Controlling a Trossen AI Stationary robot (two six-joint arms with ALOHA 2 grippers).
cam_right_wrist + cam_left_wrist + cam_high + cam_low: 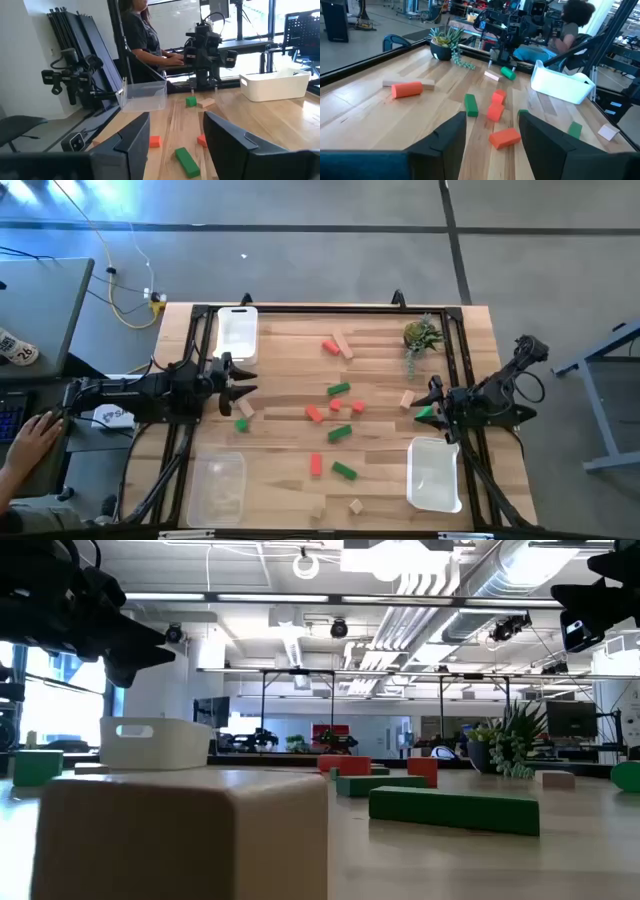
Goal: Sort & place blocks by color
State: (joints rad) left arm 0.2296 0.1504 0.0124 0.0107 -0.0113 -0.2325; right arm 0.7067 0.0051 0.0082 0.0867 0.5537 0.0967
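A: Which block is closest to a grab?
B: The green cube [242,424], just past the left gripper [243,384] and off to one side of its spread, empty fingers.
A: And the right gripper [430,402]?
B: Also spread; a green piece [426,414] sits on the table well below its tips, not touching. Other blocks lie mid-table between the arms.

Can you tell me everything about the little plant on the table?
The little plant stands upright near the table's far right corner, on the right arm's side. It has spiky green leaves, some yellowish, growing from a small dark round pot, and one leafy strand trails over the rim onto the wooden tabletop. No block or gripper touches it; a tan block lies apart, nearer the front.
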